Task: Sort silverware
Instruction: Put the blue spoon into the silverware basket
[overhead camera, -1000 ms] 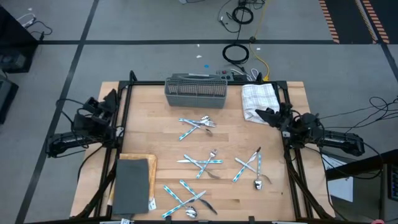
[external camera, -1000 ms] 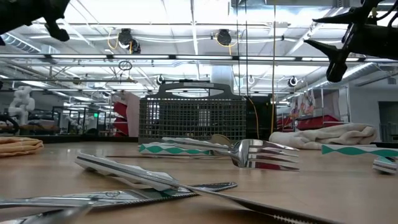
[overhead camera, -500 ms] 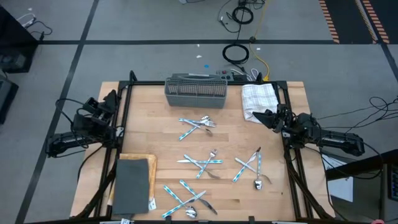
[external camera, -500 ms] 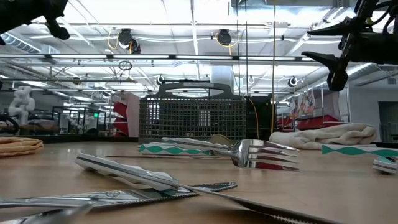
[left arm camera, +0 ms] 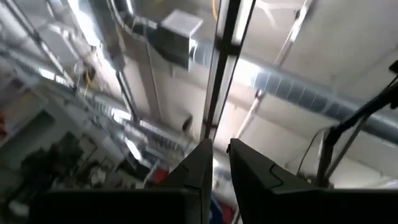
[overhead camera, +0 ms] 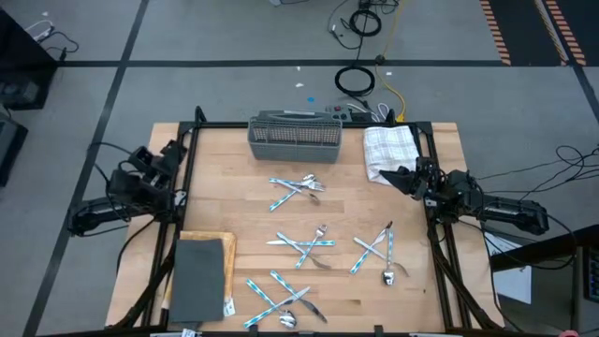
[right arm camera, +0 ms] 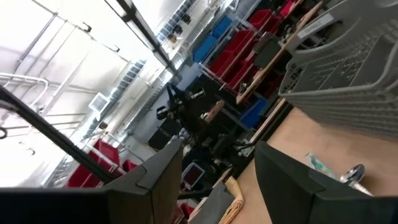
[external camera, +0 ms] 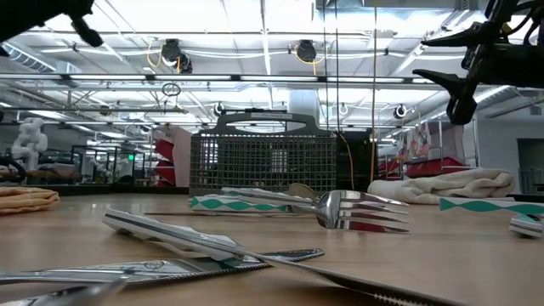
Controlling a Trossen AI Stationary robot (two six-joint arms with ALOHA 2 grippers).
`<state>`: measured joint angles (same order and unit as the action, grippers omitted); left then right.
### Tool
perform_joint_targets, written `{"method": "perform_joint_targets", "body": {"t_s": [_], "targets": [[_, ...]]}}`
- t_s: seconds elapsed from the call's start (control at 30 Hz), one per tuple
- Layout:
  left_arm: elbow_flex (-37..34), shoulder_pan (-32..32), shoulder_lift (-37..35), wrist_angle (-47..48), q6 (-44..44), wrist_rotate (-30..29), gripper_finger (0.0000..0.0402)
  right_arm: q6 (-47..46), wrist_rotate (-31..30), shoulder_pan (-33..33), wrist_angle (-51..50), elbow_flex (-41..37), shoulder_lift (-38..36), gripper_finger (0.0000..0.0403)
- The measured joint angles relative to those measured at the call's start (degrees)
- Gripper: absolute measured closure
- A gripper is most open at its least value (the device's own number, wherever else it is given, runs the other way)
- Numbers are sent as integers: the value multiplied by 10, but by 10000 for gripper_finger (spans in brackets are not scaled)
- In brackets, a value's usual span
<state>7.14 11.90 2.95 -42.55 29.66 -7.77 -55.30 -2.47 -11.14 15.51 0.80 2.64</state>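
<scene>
Hovering at the counter's right edge by the towel (overhead camera: 388,148), the right gripper (overhead camera: 401,175) has its jaws part open, holding nothing (left gripper (overhead camera: 171,150) nearly closed, empty); silverware (overhead camera: 298,188) is lying mid-counter, so go for an uncrossed handle.

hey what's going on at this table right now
A two-armed robot is set to sort silverware, which lies scattered in crossed piles on the wooden table; none has been picked up. The right gripper hangs open in the air by the white towel at the table's right edge. The left gripper is starting to move at the left edge, fingers nearly together, holding nothing. The grey mesh basket stands at the far edge.
</scene>
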Motion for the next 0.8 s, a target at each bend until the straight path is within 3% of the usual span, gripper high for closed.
{"method": "perform_joint_targets", "body": {"t_s": [0.1, 0.3, 0.5, 0.6, 0.8], "targets": [[74, 0, 53, 82, -8, 22, 340, -5, 0, 0, 1, 0, 0, 215], [266, 0, 231, 187, -136, 94, 340, 31, -7, 0, 0, 0, 0, 215], [433, 0, 419, 465, -216, 157, 340, 71, -8, 0, 0, 0, 0, 215], [463, 0, 507, 523, -252, 206, 340, 98, -15, 0, -4, 0, 0, 215], [473, 0, 632, 507, -270, 313, 320, 143, -39, 0, -24, 0, 0, 215]]}}
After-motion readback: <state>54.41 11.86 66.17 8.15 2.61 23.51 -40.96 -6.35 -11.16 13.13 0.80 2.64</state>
